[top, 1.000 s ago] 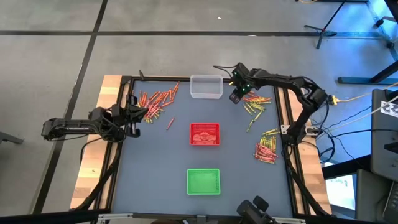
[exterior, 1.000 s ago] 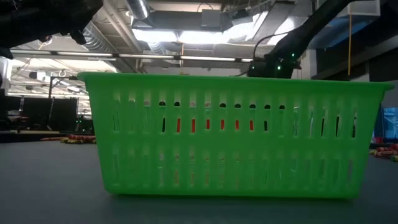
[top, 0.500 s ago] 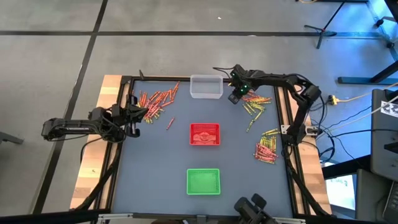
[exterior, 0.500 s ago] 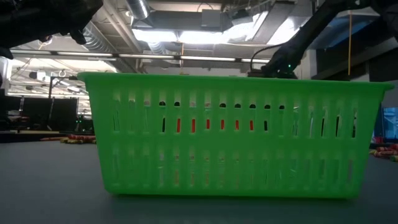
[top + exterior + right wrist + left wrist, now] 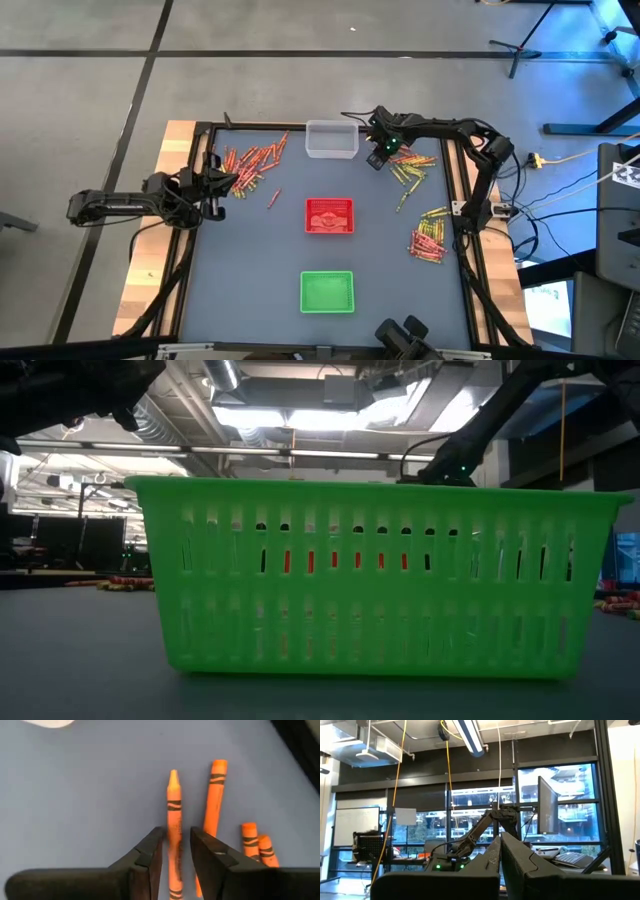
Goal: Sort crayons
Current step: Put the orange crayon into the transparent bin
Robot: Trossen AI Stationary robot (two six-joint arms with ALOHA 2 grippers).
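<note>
Crayons lie in loose heaps on the blue-grey table: orange and red ones (image 5: 255, 160) at the far left, yellow-green ones (image 5: 408, 172) at the far right, a mixed heap (image 5: 430, 238) by the right edge. My right gripper (image 5: 378, 157) points down beside the clear tray (image 5: 331, 139). It is open, one finger on either side of an orange crayon (image 5: 173, 805) that lies flat on the table. I cannot tell whether the fingers touch it. My left gripper (image 5: 500, 842) is shut and waits at the table's left edge (image 5: 215, 185), tipped upward.
More orange crayons (image 5: 215, 795) lie just beside the straddled one. A red tray (image 5: 329, 215) sits mid-table and a green tray (image 5: 327, 291) near the front edge, filling the low view (image 5: 370, 575). One red crayon (image 5: 272, 198) lies alone left of the red tray.
My right gripper has come down toward the table by the clear tray, over the orange crayons. The crayons and trays have stayed where they were.
</note>
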